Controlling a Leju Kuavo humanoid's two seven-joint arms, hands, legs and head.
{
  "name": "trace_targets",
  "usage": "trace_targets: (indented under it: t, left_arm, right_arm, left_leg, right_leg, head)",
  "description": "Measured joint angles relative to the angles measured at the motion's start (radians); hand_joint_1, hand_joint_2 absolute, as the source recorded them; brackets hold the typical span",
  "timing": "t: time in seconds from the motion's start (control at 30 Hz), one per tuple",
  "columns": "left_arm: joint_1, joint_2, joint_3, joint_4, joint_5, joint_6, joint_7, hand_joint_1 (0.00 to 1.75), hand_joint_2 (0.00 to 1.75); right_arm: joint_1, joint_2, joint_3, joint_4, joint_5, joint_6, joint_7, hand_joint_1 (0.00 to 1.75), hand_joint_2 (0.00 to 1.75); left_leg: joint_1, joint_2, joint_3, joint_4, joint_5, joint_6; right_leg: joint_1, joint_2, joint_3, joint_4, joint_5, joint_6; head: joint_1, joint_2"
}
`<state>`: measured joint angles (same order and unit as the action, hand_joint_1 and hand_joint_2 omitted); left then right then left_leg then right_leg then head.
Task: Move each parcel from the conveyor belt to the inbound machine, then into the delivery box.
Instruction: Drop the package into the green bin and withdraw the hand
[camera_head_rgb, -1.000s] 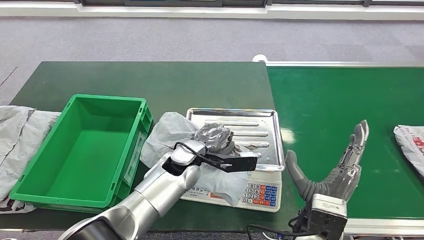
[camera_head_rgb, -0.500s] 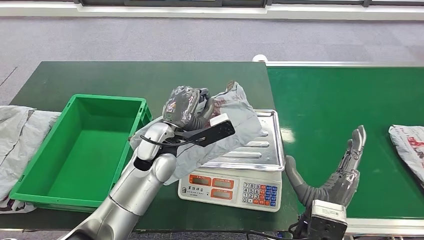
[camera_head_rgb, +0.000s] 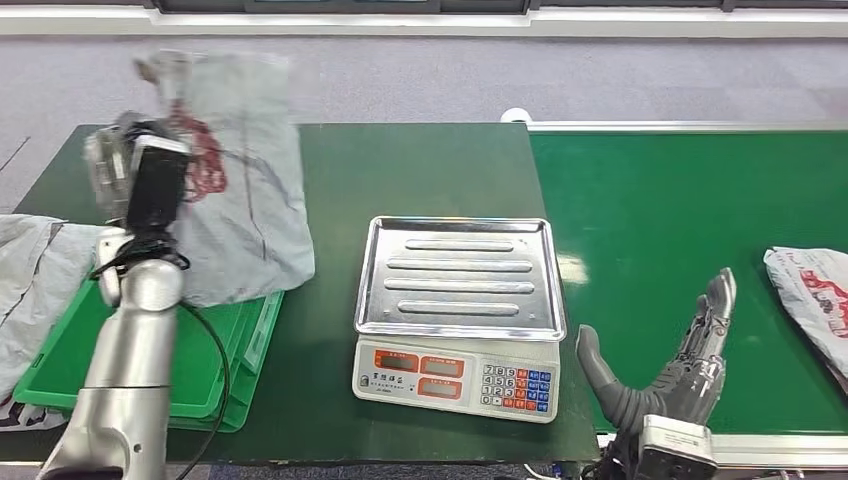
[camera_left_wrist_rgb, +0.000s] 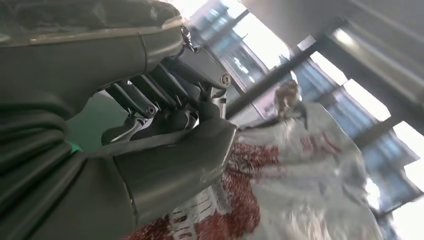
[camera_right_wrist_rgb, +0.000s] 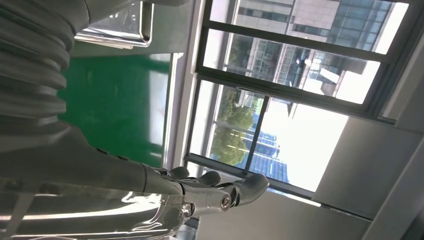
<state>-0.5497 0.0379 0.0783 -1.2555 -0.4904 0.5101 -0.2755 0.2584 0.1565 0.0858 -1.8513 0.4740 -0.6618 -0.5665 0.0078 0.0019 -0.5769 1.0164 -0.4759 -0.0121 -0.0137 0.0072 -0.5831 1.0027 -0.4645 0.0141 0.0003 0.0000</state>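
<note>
Grey carpet floor (camera_head_rgb: 450, 80), dark green table (camera_head_rgb: 400, 165), bright windows (camera_right_wrist_rgb: 280, 100)

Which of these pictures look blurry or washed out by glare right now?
Head view: the grey parcel held up by the left robot hand is motion-blurred; the scale stays sharp. Left wrist view: the parcel is smeared and the windows behind blow out white. Right wrist view: bright window glare, with the right robot hand sharp.

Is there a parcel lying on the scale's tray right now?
No, the scale tray is bare; the left hand holds the grey parcel above the green box.
</note>
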Motion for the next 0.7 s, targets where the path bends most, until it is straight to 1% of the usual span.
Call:
trace_targets:
  t: [0.1, 0.2, 0.43, 0.6, 0.63, 0.7]
  left_arm:
    - [0.022, 0.027, 0.109, 0.005, 0.073, 0.030, -0.052, 1.75, 1.75]
    - [0.036, 0.042, 0.165, 0.008, 0.081, 0.031, -0.060, 1.75, 1.75]
    - [0.045, 0.049, 0.210, 0.009, 0.082, 0.038, -0.063, 1.75, 1.75]
    - [0.051, 0.053, 0.244, 0.003, 0.116, 0.094, -0.084, 1.75, 1.75]
    - [0.054, 0.054, 0.254, -0.002, 0.130, 0.104, -0.093, 1.54, 1.75]
    - [0.062, 0.054, 0.276, -0.012, 0.160, 0.118, -0.115, 0.67, 1.75]
  right_arm:
    - [0.005, 0.000, -0.002, 0.000, -0.010, 0.003, -0.002, 0.00, 1.75]
    - [0.005, -0.001, -0.003, 0.000, -0.013, 0.003, -0.003, 0.00, 1.75]
    - [0.005, -0.001, -0.003, 0.000, -0.013, 0.004, -0.003, 0.00, 1.75]
    - [0.003, -0.001, -0.003, 0.000, -0.013, 0.007, -0.001, 0.00, 1.75]
    - [0.003, -0.001, -0.003, 0.000, -0.014, 0.008, 0.000, 0.00, 1.75]
    - [0.001, -0.002, -0.003, 0.000, -0.015, 0.009, 0.000, 0.00, 1.75]
  left_leg:
    - [0.000, -0.001, 0.000, 0.000, 0.000, 0.000]
    - [0.000, -0.003, 0.000, 0.000, 0.000, 0.000]
    - [0.000, -0.004, 0.000, 0.001, 0.000, 0.000]
    - [0.000, -0.003, 0.000, 0.000, 0.000, 0.000]
    - [0.000, -0.003, 0.000, 0.000, 0.000, 0.000]
    - [0.000, -0.003, 0.000, 0.000, 0.000, 0.000]
  right_leg:
    - [0.000, -0.002, 0.000, 0.000, -0.001, -0.001]
    - [0.000, -0.003, 0.001, 0.000, -0.001, -0.001]
    - [0.000, -0.003, 0.002, -0.001, 0.000, -0.001]
    - [0.000, -0.003, 0.001, 0.000, 0.000, -0.001]
    - [0.000, -0.003, 0.001, 0.000, -0.001, -0.001]
    - [0.000, -0.003, 0.001, 0.000, -0.001, -0.001]
  head:
    - [0.000, 0.000]
    - [0.000, 0.000]
    - [0.000, 0.000]
    - [0.000, 0.000]
    - [0.000, 0.000]
    - [0.000, 0.000]
